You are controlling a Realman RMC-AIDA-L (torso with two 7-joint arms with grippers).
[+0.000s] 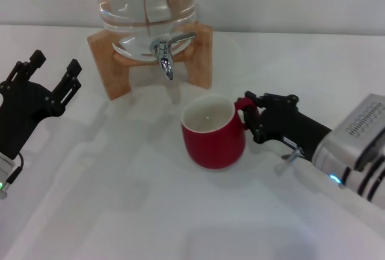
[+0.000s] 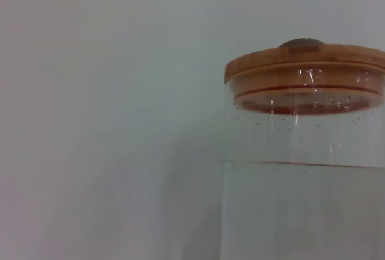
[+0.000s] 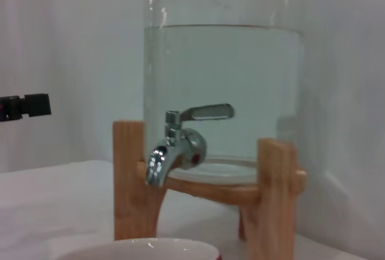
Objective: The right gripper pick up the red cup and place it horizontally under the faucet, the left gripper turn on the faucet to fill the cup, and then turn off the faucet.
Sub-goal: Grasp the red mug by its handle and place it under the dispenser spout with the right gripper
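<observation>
The right end effector (image 1: 252,115) is clamped on the red cup (image 1: 212,133) handle; glossy ceramic, likely slippery and fragile; the left end effector (image 1: 53,72) waits, fingers spread and empty, left of the faucet (image 1: 165,52).

The right tool (image 1: 252,115) reaches in low from the right, fingers closed; the left tool (image 1: 55,70) hangs spread at the left.
</observation>
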